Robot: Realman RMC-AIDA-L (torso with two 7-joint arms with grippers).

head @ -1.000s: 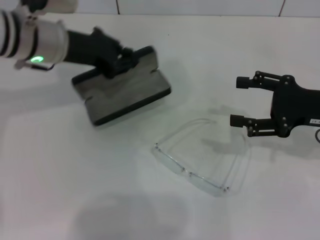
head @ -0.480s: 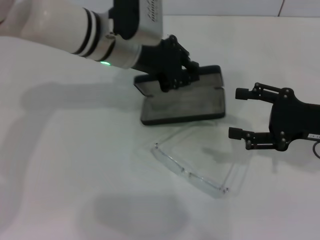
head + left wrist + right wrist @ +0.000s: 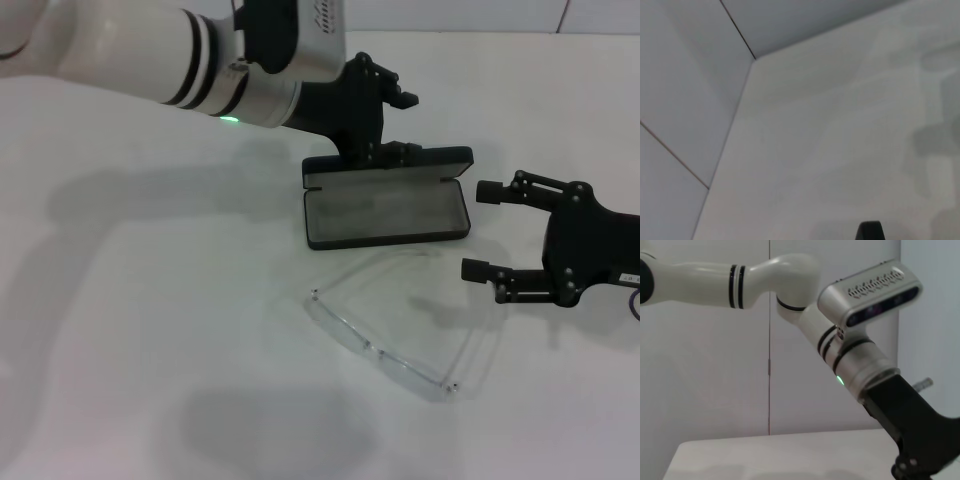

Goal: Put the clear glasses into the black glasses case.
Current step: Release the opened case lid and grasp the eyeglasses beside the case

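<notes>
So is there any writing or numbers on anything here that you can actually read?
None can be read.
Left arm's camera housing: dark vent slots, cut off by the picture's edge, not writing.
Right gripper: a small pale label near its wrist, too small to read.
Black glasses case, lying open: no lettering shows.
Clear glasses: no marking visible.

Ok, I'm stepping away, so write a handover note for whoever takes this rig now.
Left hand: at the back edge of the black glasses case; grip unclear.
Right hand: open, hovering right of the case, holding nothing.
Case: lies open on the table.
Clear glasses: unfolded on the table in front of the case.
Done: case open.
Left: pick up the glasses, place them in the case.
</notes>
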